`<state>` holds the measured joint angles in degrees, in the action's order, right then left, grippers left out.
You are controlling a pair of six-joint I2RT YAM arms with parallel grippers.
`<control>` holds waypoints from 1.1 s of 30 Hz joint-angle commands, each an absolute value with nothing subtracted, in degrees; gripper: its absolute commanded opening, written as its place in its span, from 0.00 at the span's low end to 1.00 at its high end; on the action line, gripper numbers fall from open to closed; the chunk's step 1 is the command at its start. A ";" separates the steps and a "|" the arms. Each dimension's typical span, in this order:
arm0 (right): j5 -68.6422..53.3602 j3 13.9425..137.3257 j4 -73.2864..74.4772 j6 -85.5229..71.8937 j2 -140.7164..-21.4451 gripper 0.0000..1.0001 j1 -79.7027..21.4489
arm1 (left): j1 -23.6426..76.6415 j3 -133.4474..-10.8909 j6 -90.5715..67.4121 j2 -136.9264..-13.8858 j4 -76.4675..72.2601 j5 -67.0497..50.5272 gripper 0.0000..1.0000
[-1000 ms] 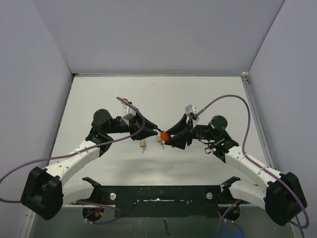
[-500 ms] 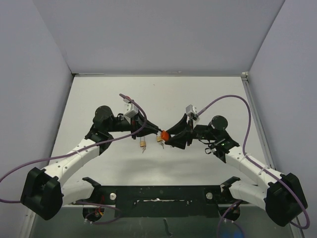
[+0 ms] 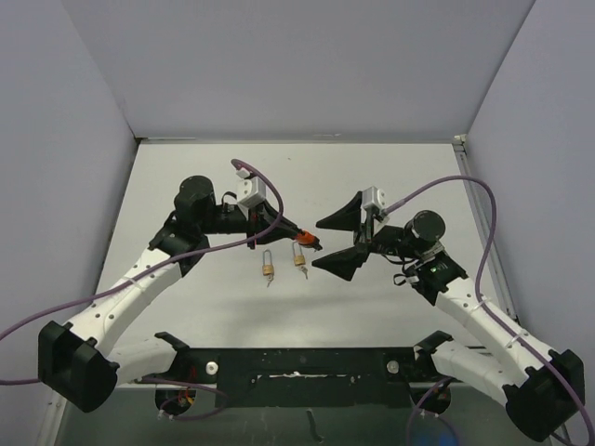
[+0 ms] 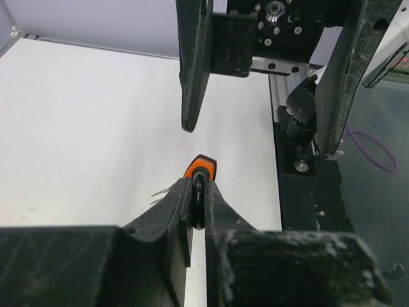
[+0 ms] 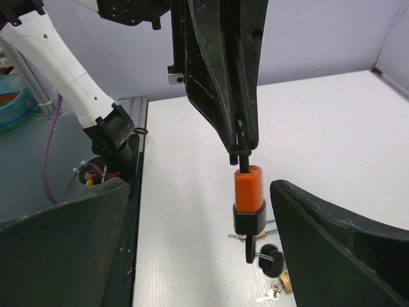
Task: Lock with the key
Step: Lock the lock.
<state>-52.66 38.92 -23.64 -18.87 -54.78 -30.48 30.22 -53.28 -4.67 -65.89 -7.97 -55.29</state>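
Your left gripper (image 4: 199, 190) is pinching the orange lock (image 5: 248, 185) by its thin black top, and your right gripper (image 3: 319, 243) is gaping wide. The lock is probably light, rigid and swingy, so be gripping its orange body.

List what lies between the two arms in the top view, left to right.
Padlock → second padlock → right gripper, open. The orange piece pinched in the left gripper overlaps the second padlock, so it's left out.

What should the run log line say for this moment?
left jaws: shut on top of orange padlock, hanging above table | right jaws: wide open either side, not touching | below: two brass padlocks
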 commanded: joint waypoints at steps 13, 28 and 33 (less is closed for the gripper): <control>-44.30 48.08 -8.33 -5.52 -52.50 0.99 -31.26 | 31.34 -73.83 10.54 -65.75 16.61 -56.96 0.00; -50.22 51.83 -8.95 -5.51 -58.02 1.00 -32.72 | 40.27 -85.86 21.58 -73.56 35.01 -44.84 0.00; -50.69 51.34 -9.66 -5.89 -58.85 0.98 -32.84 | 40.30 -86.08 21.48 -73.07 34.66 -43.88 0.00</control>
<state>-49.15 49.50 -7.40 -5.61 -58.94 -32.36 40.29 -81.80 19.99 -74.24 36.71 -44.82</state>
